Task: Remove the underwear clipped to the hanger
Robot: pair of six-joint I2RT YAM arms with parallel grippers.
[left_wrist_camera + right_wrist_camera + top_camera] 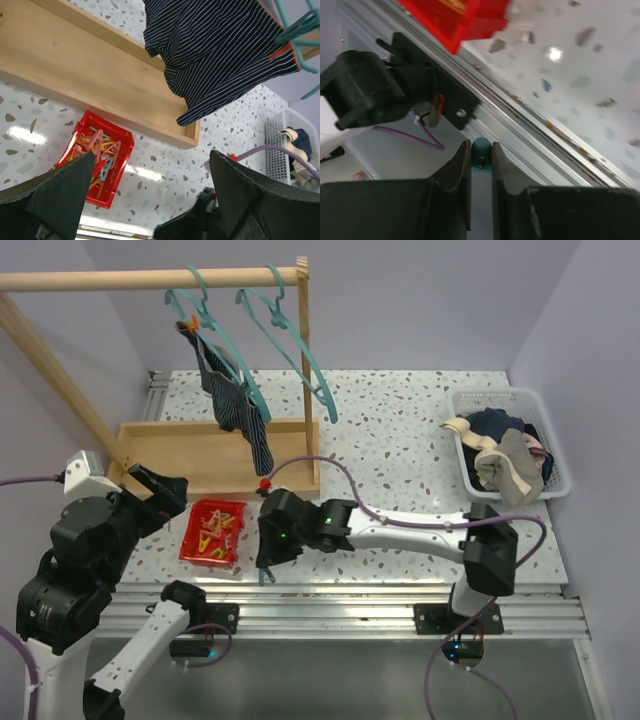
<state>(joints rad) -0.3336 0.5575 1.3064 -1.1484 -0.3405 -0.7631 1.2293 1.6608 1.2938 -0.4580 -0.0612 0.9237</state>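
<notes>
— Where does the job stand?

— The wooden rack [150, 280] stands on the far left part of the table [400, 420], and a white basket [497, 393] sits at the right edge. The grey-beige underwear [505, 465] lies in that basket. On the rack's rod hangs a teal hanger [300, 27], and the navy striped underwear [220, 45] droops from one end of it, held by an orange clip [280, 51]. I judge it half freed.

— And your hands?

— My left fingers [65, 195] are spread wide and hold nothing. They are raised near the left edge and face the striped cloth. My right fingers [465, 160] are pinched on a small teal piece [481, 154], a clip by the look of it. They hang over the metal rail [400, 610] at the near edge, just right of the red tray [186, 540] of clips.

— So that piece goes in the tray?

— That's my reading. I shouldn't let go here, because it would land on the rail or fall off the near edge. I should carry it left and a little away from the near edge until the tray's walls lie under it. Then I lower it close to the pile and only then part my fingers; a small opening is enough. My wrist must stay clear of the tray's rim so I don't shove it. After that, the orange clip is the one to go for.
</notes>
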